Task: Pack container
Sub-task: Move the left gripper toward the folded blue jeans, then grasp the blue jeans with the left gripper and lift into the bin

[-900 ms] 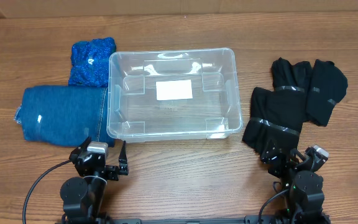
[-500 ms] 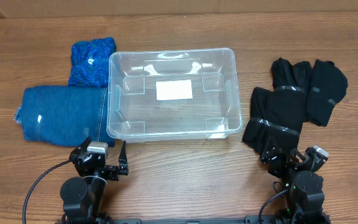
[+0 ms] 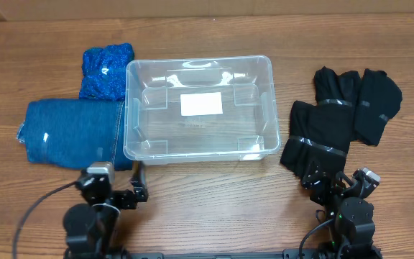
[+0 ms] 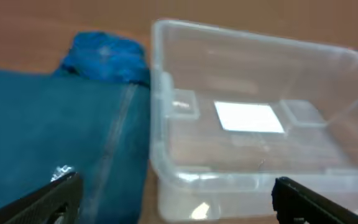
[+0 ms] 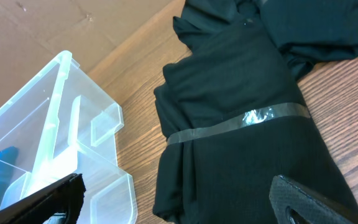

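Observation:
The clear plastic container (image 3: 200, 108) stands empty in the middle of the table, a white label on its bottom. It also shows in the left wrist view (image 4: 253, 118) and the right wrist view (image 5: 48, 143). A folded teal garment (image 3: 70, 133) and a bright blue knitted bundle (image 3: 105, 72) lie to its left. Two taped black garment bundles (image 3: 318, 137) (image 3: 369, 104) lie to its right. My left gripper (image 3: 113, 188) is open and empty at the front left. My right gripper (image 3: 340, 183) is open and empty just in front of the nearer black bundle (image 5: 241, 124).
The wooden table (image 3: 214, 194) runs bare along the front between the two arms. A brown cardboard wall (image 5: 55, 25) stands behind the table.
My left gripper has shifted slightly left and turned a little at the front edge. The right arm and all objects have stayed still.

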Controlling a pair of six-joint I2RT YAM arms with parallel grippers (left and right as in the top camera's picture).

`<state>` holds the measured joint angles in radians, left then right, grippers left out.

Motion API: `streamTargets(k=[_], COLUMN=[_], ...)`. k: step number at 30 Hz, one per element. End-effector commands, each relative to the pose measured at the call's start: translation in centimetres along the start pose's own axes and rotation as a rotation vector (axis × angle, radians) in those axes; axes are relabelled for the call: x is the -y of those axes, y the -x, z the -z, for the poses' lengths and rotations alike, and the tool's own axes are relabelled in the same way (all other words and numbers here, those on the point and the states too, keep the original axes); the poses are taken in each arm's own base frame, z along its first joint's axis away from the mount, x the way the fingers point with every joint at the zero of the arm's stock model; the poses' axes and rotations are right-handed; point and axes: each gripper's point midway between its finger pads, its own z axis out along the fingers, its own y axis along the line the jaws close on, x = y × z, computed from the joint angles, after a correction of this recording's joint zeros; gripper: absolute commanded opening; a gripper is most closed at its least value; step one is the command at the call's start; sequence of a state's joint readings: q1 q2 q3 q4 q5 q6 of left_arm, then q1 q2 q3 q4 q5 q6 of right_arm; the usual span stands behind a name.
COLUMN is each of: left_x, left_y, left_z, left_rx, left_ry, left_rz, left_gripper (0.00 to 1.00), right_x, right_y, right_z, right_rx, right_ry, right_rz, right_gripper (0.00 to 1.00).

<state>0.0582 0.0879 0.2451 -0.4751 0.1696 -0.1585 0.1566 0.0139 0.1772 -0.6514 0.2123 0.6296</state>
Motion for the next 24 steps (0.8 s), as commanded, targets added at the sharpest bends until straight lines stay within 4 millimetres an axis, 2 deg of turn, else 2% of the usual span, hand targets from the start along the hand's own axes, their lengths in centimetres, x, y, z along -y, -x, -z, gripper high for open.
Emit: streamTargets(k=[1, 2, 5, 6, 7, 8, 10, 11, 13, 18, 20, 22, 24], left_x=[0.2, 1.8, 1.8, 0.5, -1.4, -2.4, -6.3, -10.0, -15.0, -23.9, -26.3, -27.8, -28.0], left_y=[8.1, 11.0, 15.0, 15.8, 15.8, 15.7, 14.8, 13.4, 10.9, 5.8, 5.3, 4.4, 2.4], left_z=[2.4, 2.1, 1.3, 0.7, 0.2, -0.3, -1.7, -2.8, -4.0, -5.4, -7.1, -8.6, -10.4], left_rx=[-0.044, -0.102, -0.135, -0.163, -0.217, -0.258, -0.386, -0.478, -0.565, -0.604, -0.539, -0.526, -0.561], left_ry=[0.098, 0.041, 0.073, 0.153, 0.250, 0.287, 0.390, 0.444, 0.480, 0.425, 0.294, 0.264, 0.234], left_rz=[0.064, 0.056, 0.014, 0.045, 0.104, 0.125, 0.216, 0.294, 0.398, 0.602, 0.548, 0.499, 0.486], left_gripper=[1.00, 1.00, 1.00, 1.00, 1.00, 1.00, 1.00, 1.00, 1.00, 1.00, 1.00, 1.00, 1.00], right_x=[0.4, 0.4, 0.4, 0.4, 0.4, 0.4, 0.4, 0.4, 0.4, 0.4, 0.4, 0.4, 0.4], right_y=[-0.3, -0.3, -0.3, -0.3, -0.3, -0.3, -0.3, -0.3, -0.3, -0.3, -0.3, -0.3, -0.3], right_z=[-0.2, -0.2, -0.2, -0.2, -0.2, -0.2, -0.2, -0.2, -0.2, -0.2, -0.2, -0.2, -0.2], right_rx=[0.000, 0.000, 0.000, 0.000, 0.000, 0.000, 0.000, 0.000, 0.000, 0.000, 0.000, 0.000, 0.000], right_ry=[-0.011, -0.011, -0.011, -0.011, -0.011, -0.011, -0.011, -0.011, -0.011, -0.011, -0.011, -0.011, -0.011], right_rz=[-0.005, -0.005, -0.005, -0.005, -0.004, -0.005, -0.005, -0.005, -0.005, -0.005, -0.005, -0.005, -0.005], right_gripper=[1.00, 1.00, 1.00, 1.00, 1.00, 1.00, 1.00, 1.00, 1.00, 1.00, 1.00, 1.00, 1.00])
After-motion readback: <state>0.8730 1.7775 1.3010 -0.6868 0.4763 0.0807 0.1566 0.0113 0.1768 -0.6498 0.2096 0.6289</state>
